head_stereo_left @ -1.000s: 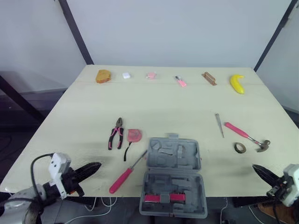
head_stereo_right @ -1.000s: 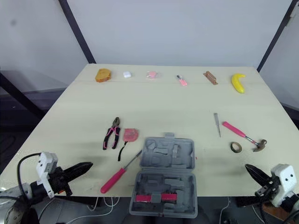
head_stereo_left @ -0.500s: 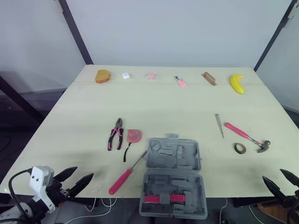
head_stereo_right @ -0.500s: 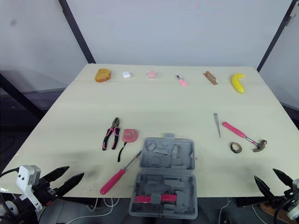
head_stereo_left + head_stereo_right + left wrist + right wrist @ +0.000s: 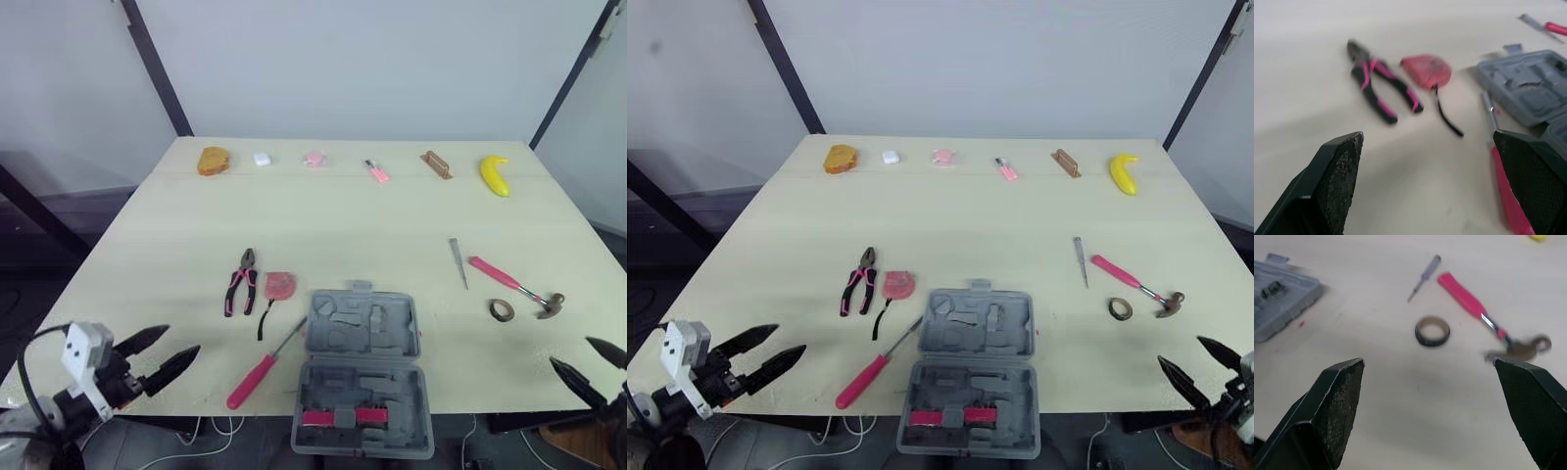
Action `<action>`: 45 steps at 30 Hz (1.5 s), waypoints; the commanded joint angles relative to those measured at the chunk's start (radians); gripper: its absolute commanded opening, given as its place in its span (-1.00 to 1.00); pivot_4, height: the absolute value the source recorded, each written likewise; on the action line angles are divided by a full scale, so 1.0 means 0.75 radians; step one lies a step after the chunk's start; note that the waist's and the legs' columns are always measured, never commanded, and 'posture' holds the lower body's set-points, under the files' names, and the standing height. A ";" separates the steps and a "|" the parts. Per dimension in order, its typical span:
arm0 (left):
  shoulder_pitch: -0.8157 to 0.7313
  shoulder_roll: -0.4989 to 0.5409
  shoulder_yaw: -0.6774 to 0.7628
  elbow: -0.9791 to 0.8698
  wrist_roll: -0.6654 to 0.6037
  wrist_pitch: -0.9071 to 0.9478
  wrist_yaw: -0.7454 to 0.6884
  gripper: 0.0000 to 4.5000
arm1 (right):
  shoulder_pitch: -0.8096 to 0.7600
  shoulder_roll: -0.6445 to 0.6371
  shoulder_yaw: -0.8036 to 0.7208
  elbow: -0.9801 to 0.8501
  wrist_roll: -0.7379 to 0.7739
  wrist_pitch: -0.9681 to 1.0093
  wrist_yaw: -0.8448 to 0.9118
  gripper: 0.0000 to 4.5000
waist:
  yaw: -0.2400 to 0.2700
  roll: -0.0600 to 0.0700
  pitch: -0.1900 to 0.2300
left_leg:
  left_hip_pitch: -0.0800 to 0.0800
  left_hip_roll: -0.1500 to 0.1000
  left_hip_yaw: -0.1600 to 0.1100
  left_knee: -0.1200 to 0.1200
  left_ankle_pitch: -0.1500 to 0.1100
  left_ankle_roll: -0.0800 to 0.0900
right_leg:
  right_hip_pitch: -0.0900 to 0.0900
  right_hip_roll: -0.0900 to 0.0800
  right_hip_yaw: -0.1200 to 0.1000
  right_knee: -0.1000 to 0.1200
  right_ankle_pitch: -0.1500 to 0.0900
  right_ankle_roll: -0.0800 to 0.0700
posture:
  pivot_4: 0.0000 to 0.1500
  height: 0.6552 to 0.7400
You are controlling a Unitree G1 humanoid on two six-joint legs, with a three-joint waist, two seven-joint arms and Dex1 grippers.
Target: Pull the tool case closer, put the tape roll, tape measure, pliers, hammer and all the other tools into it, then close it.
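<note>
Both grippers gape empty: left gripper (image 5: 182, 340) by the table (image 5: 343, 215) near-left edge, right gripper (image 5: 570, 351) partly cut off. Open tool case (image 5: 362, 367) overhangs near edge; pliers (image 5: 240, 284) left, hammer (image 5: 514, 286) right.

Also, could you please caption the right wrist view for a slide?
Open right gripper faces the tape roll, hammer and thin grey tool, tool case nearby.

Grey tool case (image 5: 363, 372), pink-and-black pliers (image 5: 240, 282), pink tape measure (image 5: 280, 285) (black strap (image 5: 1444, 116)), pink-handled hammer (image 5: 514, 288), brown tape roll (image 5: 503, 310)
</note>
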 commanded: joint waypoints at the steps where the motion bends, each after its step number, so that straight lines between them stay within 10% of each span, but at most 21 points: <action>1: -0.063 0.077 -0.047 0.049 0.001 -0.057 -0.123 1.00 | -0.068 -0.099 0.027 -0.069 -0.023 0.082 0.006 0.97 | 0.000 0.000 0.000 | 0.000 0.000 0.000 0.000 0.000 0.000 | 0.000 0.000 0.000 0.000 0.002 0.004 | 1.00 1.00; 17: -0.481 0.214 -0.490 -0.177 -0.050 0.028 -0.425 1.00 | -0.740 -0.606 0.726 0.260 -0.578 0.237 0.312 0.97 | -0.002 0.002 0.003 | -0.004 -0.001 0.000 0.001 0.000 0.000 | -0.001 0.002 0.000 -0.002 0.003 0.005 | 1.00 1.00; 36: -0.601 0.138 -0.629 -0.373 -0.145 0.083 -0.411 1.00 | -1.306 -0.404 1.249 0.715 -1.028 0.137 0.429 0.97 | -0.003 0.005 0.005 | -0.007 -0.001 -0.002 0.001 0.000 0.000 | -0.004 0.004 0.000 -0.001 0.003 0.005 | 1.00 1.00; 45: -0.596 0.120 -0.641 -0.389 -0.156 0.075 -0.415 1.00 | -1.370 -0.364 1.240 0.791 -1.068 0.078 0.439 -0.65 | -0.008 0.003 0.004 | -0.006 0.000 -0.001 0.004 0.000 0.000 | -0.003 0.005 0.000 -0.001 0.004 0.005 | 1.00 1.00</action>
